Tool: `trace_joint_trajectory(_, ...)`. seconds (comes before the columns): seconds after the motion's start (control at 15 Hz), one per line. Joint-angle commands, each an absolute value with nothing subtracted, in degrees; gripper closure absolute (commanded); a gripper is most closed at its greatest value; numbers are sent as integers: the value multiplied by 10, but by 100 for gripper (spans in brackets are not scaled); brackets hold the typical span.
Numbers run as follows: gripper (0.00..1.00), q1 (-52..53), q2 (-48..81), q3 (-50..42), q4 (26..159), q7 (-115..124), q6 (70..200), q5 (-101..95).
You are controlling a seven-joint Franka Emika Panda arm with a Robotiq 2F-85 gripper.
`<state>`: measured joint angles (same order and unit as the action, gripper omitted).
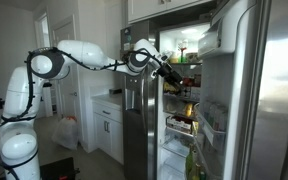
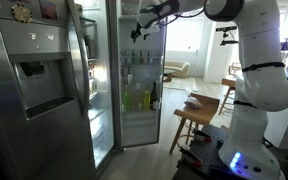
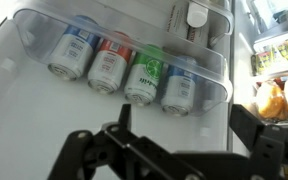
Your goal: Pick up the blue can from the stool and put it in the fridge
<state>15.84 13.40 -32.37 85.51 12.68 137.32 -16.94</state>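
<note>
Black fingers of the gripper should draw straight back and level, so neither tip clips the lip of the clear door bin or its cans. They are spread wide, empty, touching nothing. Just beyond them, the blue can, as I judge it, stands rightmost in the bin's row, inside the fridge. No can shows on the stool.

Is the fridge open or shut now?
Open. One door of the fridge is swung out, and its lit shelves show.
</note>
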Motion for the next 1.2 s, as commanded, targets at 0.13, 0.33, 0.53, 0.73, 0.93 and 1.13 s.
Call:
trace_joint_trajectory(0.13,0,67,42,-176,846,134,1258,-179)
trace_joint_trajectory(0.33,0,28,20,-127,831,139,1203,-163)
trace_joint_trajectory(0.53,0,49,18,-150,836,128,1207,-167)
trace_joint_trajectory(0.73,0,49,13,-151,836,128,1201,-167)
trace_joint_trajectory(0.93,0,50,13,-151,837,128,1201,-167)
trace_joint_trajectory(1.13,0,50,13,-151,837,128,1201,-167)
